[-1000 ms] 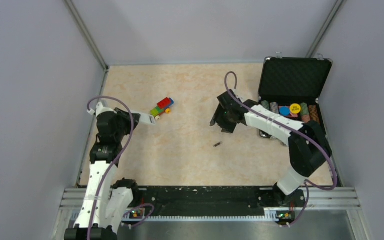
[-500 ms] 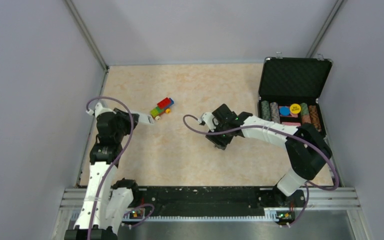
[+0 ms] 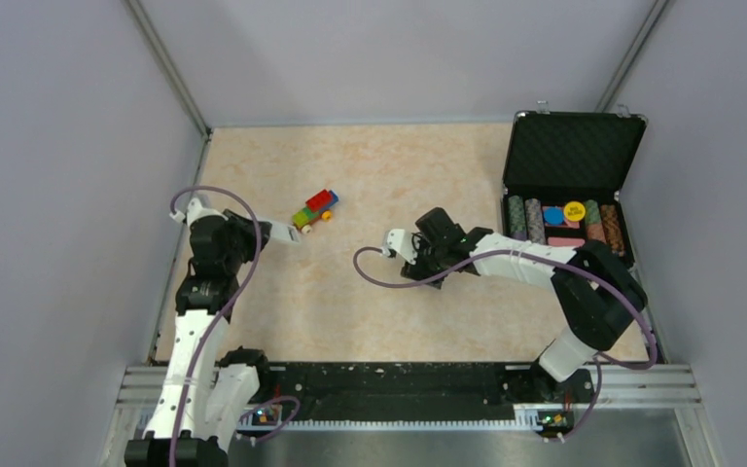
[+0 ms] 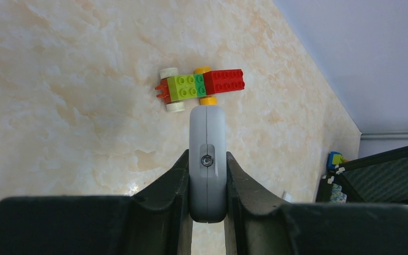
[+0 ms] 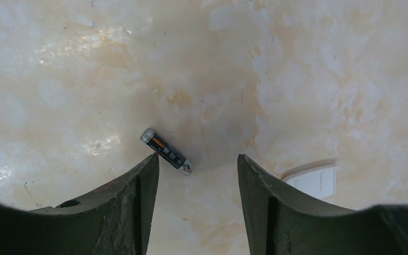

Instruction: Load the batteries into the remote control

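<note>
My left gripper (image 4: 207, 158) is shut on the remote control (image 4: 207, 133), a light-grey handset held edge-on and pointing at the toy train. From above, the remote control (image 3: 284, 233) sticks out of the left gripper (image 3: 265, 232) toward the right. One of the batteries (image 5: 167, 152), a small dark cylinder with silver ends, lies at an angle on the table. My right gripper (image 5: 197, 163) hangs low over it, open, its left fingertip (image 5: 150, 167) just beside the battery. In the top view the right gripper (image 3: 418, 269) hides that battery.
A colourful toy-brick train (image 3: 315, 208) stands just beyond the remote's tip. An open black case (image 3: 572, 151) with poker chips sits at the back right. A small white flat piece (image 5: 314, 180) lies on the table to the right of my right fingers.
The right arm turned its wrist and came down over the battery on the table, its jaws narrowing slightly. The left arm and the remote have not moved.
</note>
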You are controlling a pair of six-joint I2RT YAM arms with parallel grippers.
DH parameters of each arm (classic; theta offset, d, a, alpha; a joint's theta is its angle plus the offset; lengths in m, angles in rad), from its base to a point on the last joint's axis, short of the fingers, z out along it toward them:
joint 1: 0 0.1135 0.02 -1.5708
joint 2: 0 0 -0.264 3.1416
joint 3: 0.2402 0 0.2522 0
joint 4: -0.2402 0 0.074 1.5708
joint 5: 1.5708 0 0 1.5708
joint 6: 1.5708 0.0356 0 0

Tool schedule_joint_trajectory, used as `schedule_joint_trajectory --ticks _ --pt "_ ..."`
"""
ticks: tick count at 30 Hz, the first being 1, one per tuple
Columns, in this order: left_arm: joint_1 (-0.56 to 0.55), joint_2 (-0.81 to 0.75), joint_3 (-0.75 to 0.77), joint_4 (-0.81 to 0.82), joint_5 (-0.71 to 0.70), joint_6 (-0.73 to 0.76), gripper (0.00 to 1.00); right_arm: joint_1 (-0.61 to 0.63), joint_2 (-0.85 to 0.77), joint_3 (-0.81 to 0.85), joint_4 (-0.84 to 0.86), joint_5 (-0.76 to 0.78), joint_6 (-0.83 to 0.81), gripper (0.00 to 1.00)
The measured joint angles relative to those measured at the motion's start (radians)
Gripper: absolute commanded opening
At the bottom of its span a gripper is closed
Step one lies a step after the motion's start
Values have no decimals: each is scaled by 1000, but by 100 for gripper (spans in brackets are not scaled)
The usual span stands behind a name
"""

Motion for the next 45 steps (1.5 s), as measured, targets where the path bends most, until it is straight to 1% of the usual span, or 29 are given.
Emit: schedule_joint_trajectory --ticks 10,15,19,28,30,32,33,37,39,40,45 --pt "0 7 16 0 -4 19 0 -13 41 77 -93 -124 -67 53" --pt "1 16 22 1 -8 26 0 -21 90 104 -127 -148 -85 53" --pt "1 27 23 1 -8 31 0 -33 93 103 -169 -167 -97 53" --pt "1 44 23 10 -10 33 0 -36 114 101 -159 -159 -105 50" --pt "1 47 23 13 -10 33 0 -37 116 101 -148 -157 -105 44" --pt "1 48 23 18 -10 33 0 -37 118 101 -133 -151 -103 33" --pt "1 49 23 20 -10 33 0 -37 119 101 -127 -149 -101 26" --pt "1 49 23 21 -10 33 0 -37 123 101 -107 -140 -93 9" --pt "1 49 23 21 -10 33 0 -37 123 99 -98 -135 -85 2" --pt "1 50 23 21 -9 33 0 -37 123 96 -90 -134 -83 0" --pt "2 52 23 23 2 32 0 -37 101 68 -62 -135 -38 0"
